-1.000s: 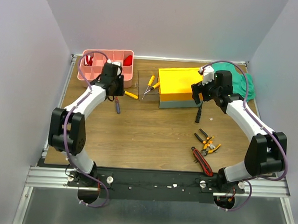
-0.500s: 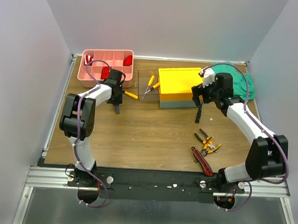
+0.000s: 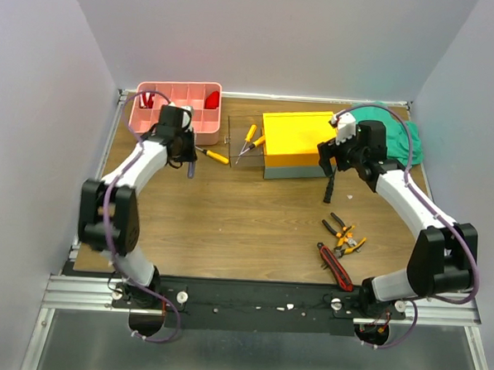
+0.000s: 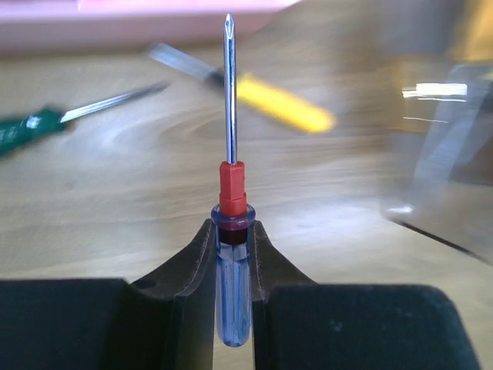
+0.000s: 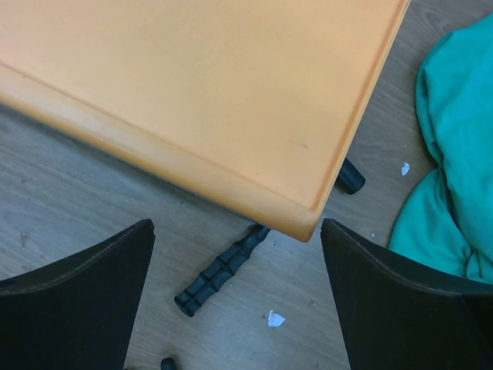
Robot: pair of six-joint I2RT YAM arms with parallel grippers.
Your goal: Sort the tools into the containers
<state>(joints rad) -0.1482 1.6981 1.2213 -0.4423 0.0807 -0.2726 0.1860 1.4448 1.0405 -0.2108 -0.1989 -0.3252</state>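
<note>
Mostly undone: left fingers (image 4: pixel 192 266) clamp blue-handled screwdriver (image 4: pixel 232 181) left of toolbox (image 3: pixel 297 138); right fingers (image 5: pixel 85 297) apart above toolbox; hammer (image 3: pixel 330 189), pliers (image 3: pixel 342 230), cutter (image 3: pixel 335 266), yellow screwdrivers (image 3: pixel 251 137) unsorted on bench (image 3: pixel 245 214).

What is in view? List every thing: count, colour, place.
pink tray: one, far left.
red items: at least two, in tray compartments.
toolbox: one, grey, yellow lid, far centre.
clear plastic piece: one, left of toolbox.
green cloth: one, right of toolbox.
yellow-handled screwdrivers: three, between tray and toolbox.
green-handled screwdriver: one, on table near tray.
hammer: one, black, beside toolbox's near right corner.
pliers: seemingly two, orange-and-black, near right.
cutter: one, red-and-black, beside pliers.
blue-handled screwdriver: one, in left gripper.
left gripper: one, black, shut on that screwdriver.
right gripper: one, black, open above toolbox's corner.
</note>
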